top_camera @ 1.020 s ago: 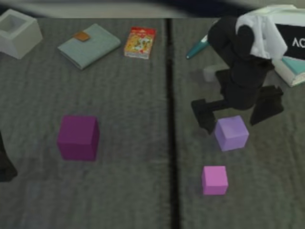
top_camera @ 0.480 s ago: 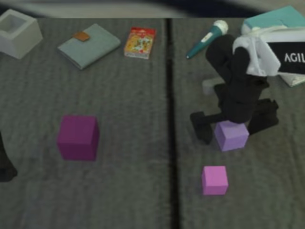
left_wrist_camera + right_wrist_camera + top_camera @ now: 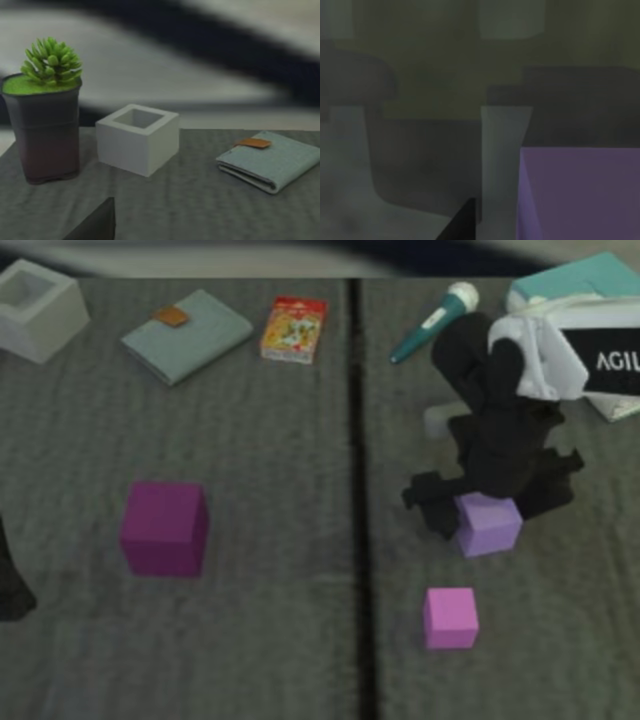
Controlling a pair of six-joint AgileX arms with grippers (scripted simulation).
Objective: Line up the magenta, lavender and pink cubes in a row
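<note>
Toward the tabletop's [image 3: 250,440] right edge, right gripper [image 3: 490,508] is straddling the lavender [image 3: 490,527], fingers spread on either side, not yet gripping it.

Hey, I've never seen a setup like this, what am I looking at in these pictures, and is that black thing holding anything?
It is a simulated table with two AgileX robot arms. One picture looks down from above; the other two come from cameras on the arms' wrists. The black shape is the right gripper, its jaws lowered around the lavender cube; whether they have clamped it I cannot tell. Below it lies the pink cube, and the magenta cube sits on the table's left half. Along the far edge lie a wallet, a white box, a card pack and a microphone. The left gripper is parked at the left edge.
</note>
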